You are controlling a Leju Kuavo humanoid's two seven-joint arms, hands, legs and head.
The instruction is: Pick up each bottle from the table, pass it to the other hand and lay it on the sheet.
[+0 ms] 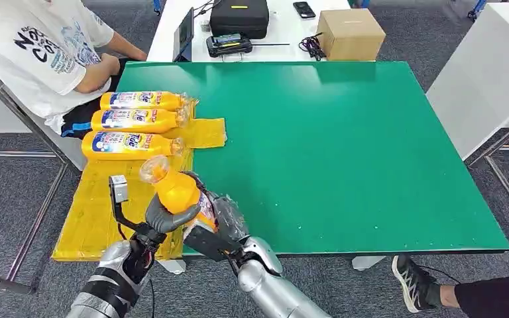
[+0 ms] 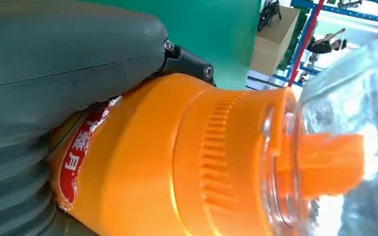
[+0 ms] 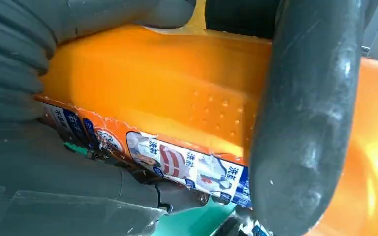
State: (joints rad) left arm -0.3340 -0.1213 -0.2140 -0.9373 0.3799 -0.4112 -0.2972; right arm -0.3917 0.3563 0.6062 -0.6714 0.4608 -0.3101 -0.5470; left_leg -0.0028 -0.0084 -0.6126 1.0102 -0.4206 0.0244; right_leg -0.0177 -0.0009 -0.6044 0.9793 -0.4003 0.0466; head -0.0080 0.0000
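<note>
Both hands grip bottle point(image 1: 175, 192) near sheet point(image 1: 93, 218) edge: left hand point(image 1: 162, 222), right hand point(image 1: 222, 222), mid-handover.

**Fig. — Occluded, cropped and illegible regions**

Held bottle point(image 1: 175, 192): lower body hidden behind both hands in head view; left hand point(image 1: 166, 218) and right hand point(image 1: 222, 222) overlap, so finger layout can't be resolved. Left wrist view: bottle's base covered by the hand, clear cap point(image 2: 334, 137) cropped at frame edge, bright and blurred. Right wrist view: label point(image 3: 177, 160) partly covered, small print unreadable; a dark finger point(image 3: 305, 123) crosses the bottle. Person point(image 1: 46, 53) cropped at top/left edges. Yellow sheet point(image 1: 99, 205): part of near edge hidden by left arm.
</note>
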